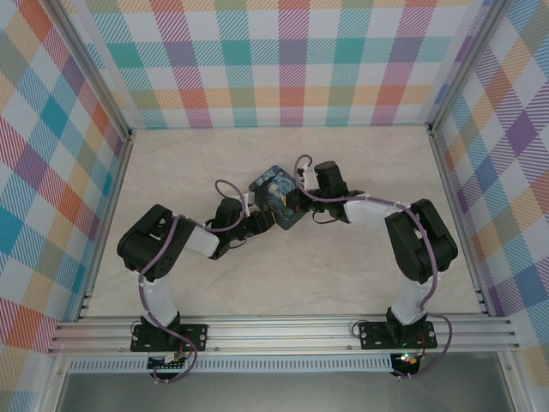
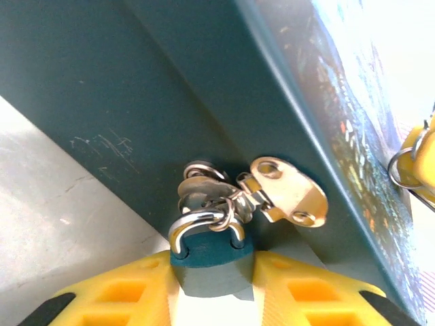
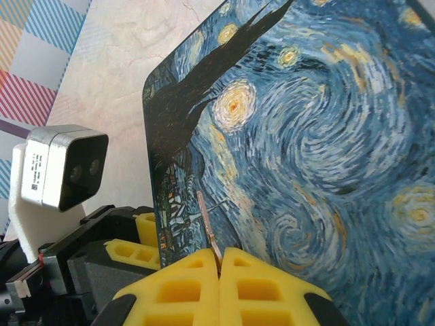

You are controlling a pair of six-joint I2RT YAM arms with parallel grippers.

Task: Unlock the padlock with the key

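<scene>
Two grips at the tin: padlock on the left, key on the right

The left gripper [image 2: 212,295] has its yellow fingers [image 2: 115,295] set against either side of the padlock [image 2: 211,265], its teal body pinched between the tips. Just beyond the fingertips the silver shackle [image 2: 204,223] loops through the hasp [image 2: 285,193] on the side wall of the tin [image 2: 204,102]. The right gripper [image 3: 219,261] has its fingers [image 3: 177,288] pressed together on the key [image 3: 207,224], a thin sliver that sticks out from between the tips, over the tin's painted lid [image 3: 306,136].
</scene>
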